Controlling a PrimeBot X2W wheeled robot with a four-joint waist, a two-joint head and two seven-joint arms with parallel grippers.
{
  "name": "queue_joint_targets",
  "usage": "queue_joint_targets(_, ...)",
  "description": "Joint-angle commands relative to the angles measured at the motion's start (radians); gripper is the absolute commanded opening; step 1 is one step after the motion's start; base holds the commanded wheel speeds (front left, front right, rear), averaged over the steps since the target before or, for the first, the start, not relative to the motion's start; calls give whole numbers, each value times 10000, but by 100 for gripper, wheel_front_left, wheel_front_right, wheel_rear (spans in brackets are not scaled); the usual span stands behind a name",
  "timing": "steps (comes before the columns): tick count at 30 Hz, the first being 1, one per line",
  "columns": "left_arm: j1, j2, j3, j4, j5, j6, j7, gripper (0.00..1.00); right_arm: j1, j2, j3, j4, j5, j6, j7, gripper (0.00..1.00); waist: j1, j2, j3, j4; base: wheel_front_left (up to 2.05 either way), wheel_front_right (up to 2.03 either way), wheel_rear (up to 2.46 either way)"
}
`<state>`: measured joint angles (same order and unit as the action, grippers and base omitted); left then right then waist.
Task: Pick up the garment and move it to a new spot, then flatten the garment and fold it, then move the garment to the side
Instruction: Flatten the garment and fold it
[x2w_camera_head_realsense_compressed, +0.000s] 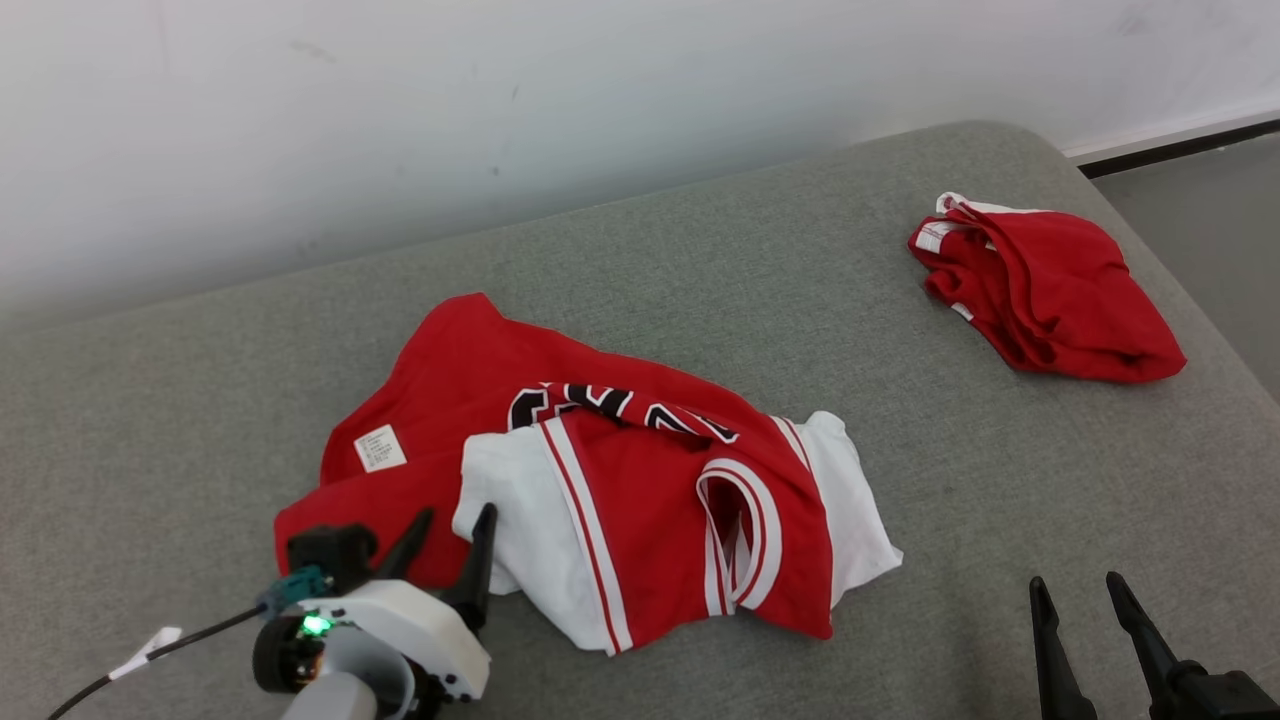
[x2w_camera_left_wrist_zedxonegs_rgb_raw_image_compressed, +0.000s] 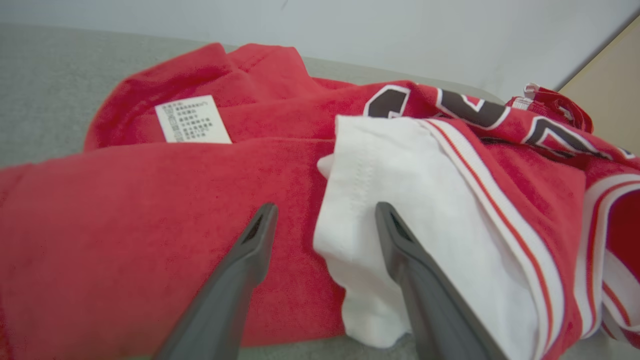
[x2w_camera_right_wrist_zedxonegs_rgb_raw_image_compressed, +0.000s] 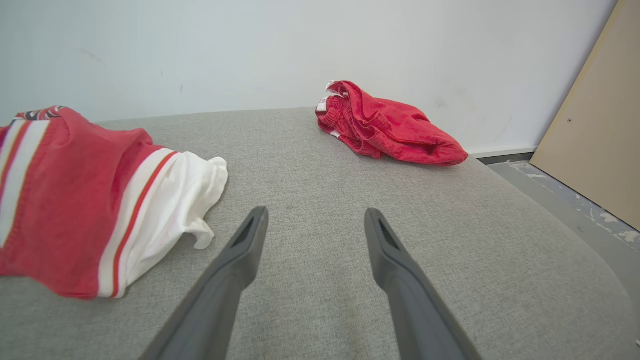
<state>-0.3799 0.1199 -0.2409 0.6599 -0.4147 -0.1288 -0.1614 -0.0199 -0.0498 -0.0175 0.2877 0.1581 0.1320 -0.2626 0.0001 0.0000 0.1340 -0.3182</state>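
A crumpled red and white garment (x2w_camera_head_realsense_compressed: 600, 470) with black lettering and a white label lies in the middle of the grey cushion (x2w_camera_head_realsense_compressed: 700, 250). My left gripper (x2w_camera_head_realsense_compressed: 456, 515) stands open at its near left edge, its fingertips over the red cloth and a white sleeve; the left wrist view shows the garment (x2w_camera_left_wrist_zedxonegs_rgb_raw_image_compressed: 200, 200) right under the open left gripper (x2w_camera_left_wrist_zedxonegs_rgb_raw_image_compressed: 322, 212). My right gripper (x2w_camera_head_realsense_compressed: 1078, 580) is open at the lower right, over bare cushion, well right of the garment (x2w_camera_right_wrist_zedxonegs_rgb_raw_image_compressed: 75, 200). In its own view the right gripper (x2w_camera_right_wrist_zedxonegs_rgb_raw_image_compressed: 315, 215) holds nothing.
A second red piece of clothing (x2w_camera_head_realsense_compressed: 1045, 290) lies bunched at the cushion's far right corner, also seen in the right wrist view (x2w_camera_right_wrist_zedxonegs_rgb_raw_image_compressed: 390, 127). A white wall runs behind. The cushion's right edge drops to a grey floor (x2w_camera_head_realsense_compressed: 1200, 200), where a tan board (x2w_camera_right_wrist_zedxonegs_rgb_raw_image_compressed: 595, 125) leans.
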Motion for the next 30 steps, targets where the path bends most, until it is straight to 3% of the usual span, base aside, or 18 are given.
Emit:
queue_joint_targets(1, -83, -21, -186, 33, -364, -24, -144, 100, -101, -24, -18, -1, -43, -30, -24, 100, -1, 0, -21, 30, 0, 0, 0)
queue_joint_targets(14, -254, 60, -1307, 137, -1484, -15, -408, 100, -114, -24, 46, 93, -94, -30, -24, 100, -1, 0, -76, 40, 0, 0, 0)
queue_joint_targets(15, -242, 36, -1404, 168, -1565, -15, -354, 91, -113, -25, 30, 97, -85, -30, -24, 100, -1, 0, -73, 44, 0, 0, 0)
queue_joint_targets(16, -240, 22, -1538, 174, -1676, -15, -293, 51, -106, -25, 10, 100, -75, -30, -24, 100, -1, 0, -68, 51, 0, 0, 0)
queue_joint_targets(17, -241, 9, -1683, 176, -1811, -16, -250, 27, -95, -24, -4, 105, -68, -30, -24, 100, -1, 0, -66, 62, 0, 0, 0)
queue_joint_targets(18, -243, 2, -1821, 183, -1969, -16, -222, 9, -84, -24, -13, 110, -55, -30, -24, 100, -1, 0, -65, 76, 0, 0, 0)
queue_joint_targets(19, -258, 0, -1951, 193, -2090, -16, -192, 0, -77, -24, -14, 114, -42, -30, -24, 100, -1, 0, -66, 91, 0, 0, 0)
queue_joint_targets(30, 177, -154, -3267, -964, -3073, -16, -9, 0, 267, -21, -308, 64, -118, -30, -24, 100, -1, 0, -493, 625, 0, 0, 0)
